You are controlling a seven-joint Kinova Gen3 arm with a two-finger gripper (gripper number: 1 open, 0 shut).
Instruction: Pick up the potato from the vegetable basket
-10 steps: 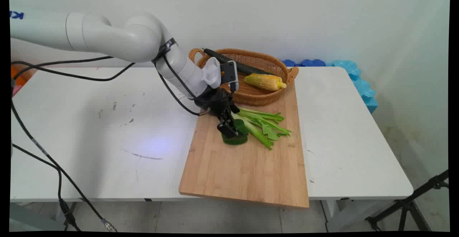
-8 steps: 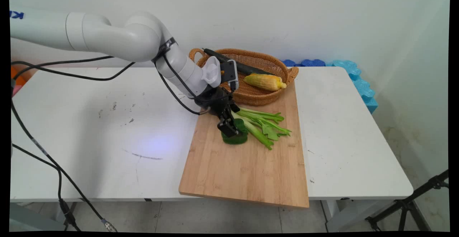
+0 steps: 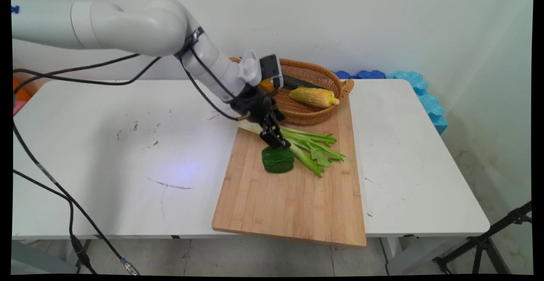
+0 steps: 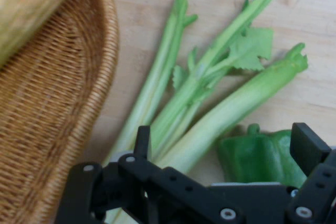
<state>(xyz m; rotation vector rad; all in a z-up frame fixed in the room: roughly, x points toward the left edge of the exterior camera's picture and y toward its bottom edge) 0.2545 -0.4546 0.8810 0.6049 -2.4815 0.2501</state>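
**End effector spread wide, poised over green pepper on board**

Pose:
- Reaching in from 10 o'clock of the main view, elbow high, forearm sloping down toward 4 o'clock, wrist bent over the far left part of the wooden cutting board (image 3: 293,204).
- Trailing black cables (image 3: 85,79) from the forearm, down across the counter (image 3: 106,153) and off its left edge.
- Noted the end effector (image 3: 274,140) (image 4: 224,137) tilted, tips pointing down and toward 5 o'clock, fingers (image 4: 142,137) set far apart with nothing gripped between them.
- Hovering just above the green pepper (image 3: 277,160) (image 4: 257,156), clear of it. Found the pepper on the board, left of middle, at 6 o'clock of the tips.

About it:
- At 3 o'clock of the pepper, a bunch of celery (image 3: 312,147) (image 4: 210,82) flat on the board, pale butt end toward 10 o'clock, leafy ends toward 4 o'clock, thickest stalk just beside the pepper.
- At 12 o'clock of the celery, a wicker basket (image 3: 306,113) (image 4: 47,129) with an ear of corn (image 3: 313,97) (image 4: 26,3) inside.
- Past the counter's far right corner, blue foam pieces (image 3: 425,98) along the wall.

Hidden or unclear:
- Left handle and left rim of the basket covered by the wrist.
- In the basket behind the corn, a long dark green thing (image 3: 299,82), mostly blocked; cannot tell what.
- In the hand view, lower part of the pepper and the celery's butt end cut off by the black linkage; only a corner of the corn inside the picture.
- Cannot tell whether celery and pepper touch.
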